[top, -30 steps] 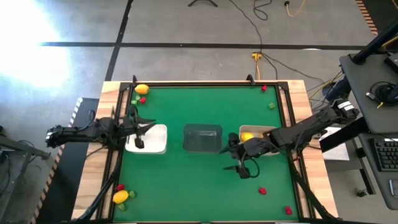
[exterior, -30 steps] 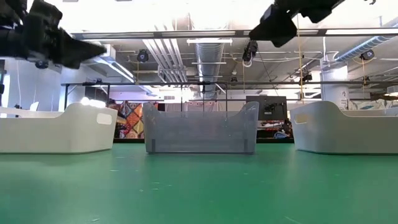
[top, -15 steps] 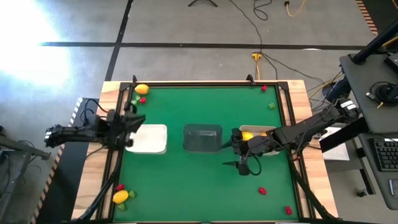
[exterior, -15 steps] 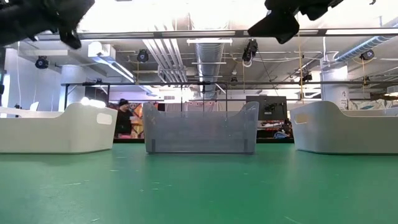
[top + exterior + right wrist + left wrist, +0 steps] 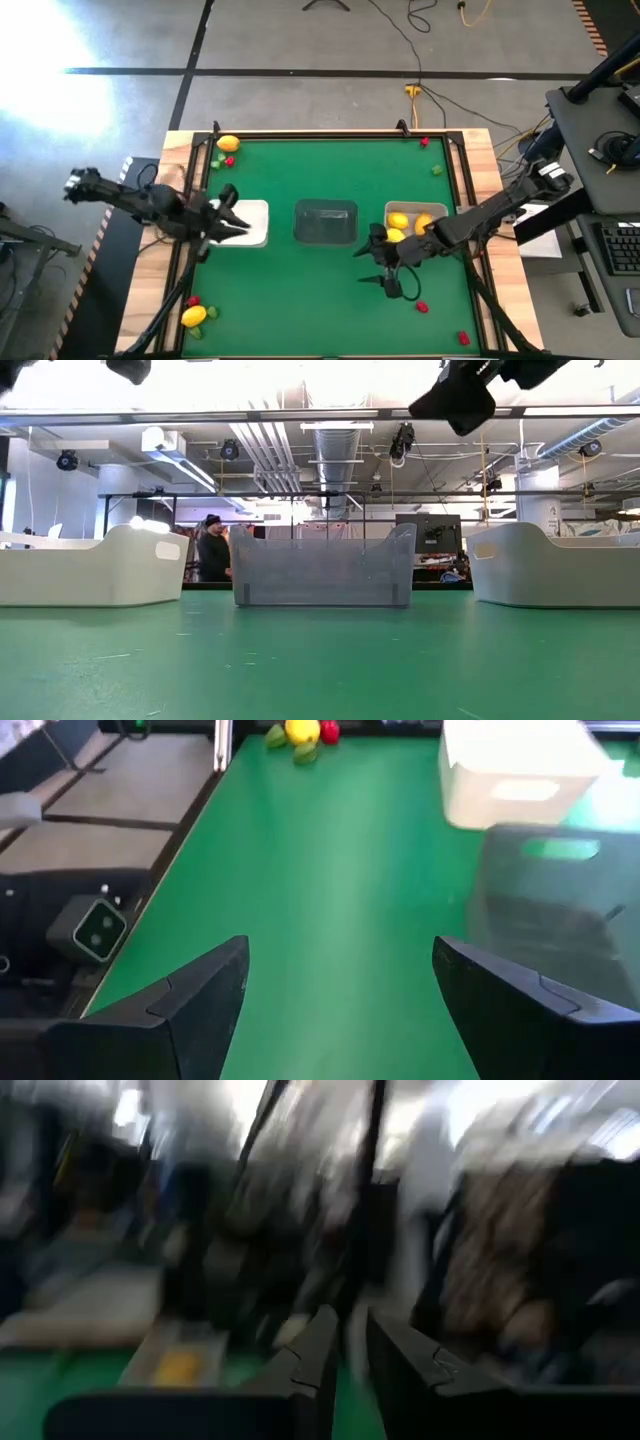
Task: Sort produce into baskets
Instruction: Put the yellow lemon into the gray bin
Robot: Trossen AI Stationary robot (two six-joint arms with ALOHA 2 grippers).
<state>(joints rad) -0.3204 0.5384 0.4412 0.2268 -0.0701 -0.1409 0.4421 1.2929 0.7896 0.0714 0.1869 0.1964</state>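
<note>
Three baskets stand in a row across the middle of the table: white (image 5: 243,222), dark transparent (image 5: 326,222) and pale (image 5: 415,226), the last with yellow fruits (image 5: 397,221) inside. My left gripper (image 5: 238,226) hangs shut and empty above the white basket. My right gripper (image 5: 368,266) stands open over bare mat just near of the dark basket, holding nothing. Loose produce lies in the corners: a yellow fruit (image 5: 227,144) with red and green bits at far left, another yellow fruit (image 5: 193,317) at near left, and red bits (image 5: 423,306) at near right.
A red bit (image 5: 424,142) and a green bit (image 5: 437,171) lie at far right. Black frame rails (image 5: 190,250) run along the table's sides. Open green mat (image 5: 300,300) stretches in front of the baskets. A person (image 5: 212,550) stands in the room beyond.
My left gripper has risen well above the white basket, almost out of the top of the low view, and swung toward the table's near edge, staying shut. My right gripper has drifted a little toward the near edge, still open.
</note>
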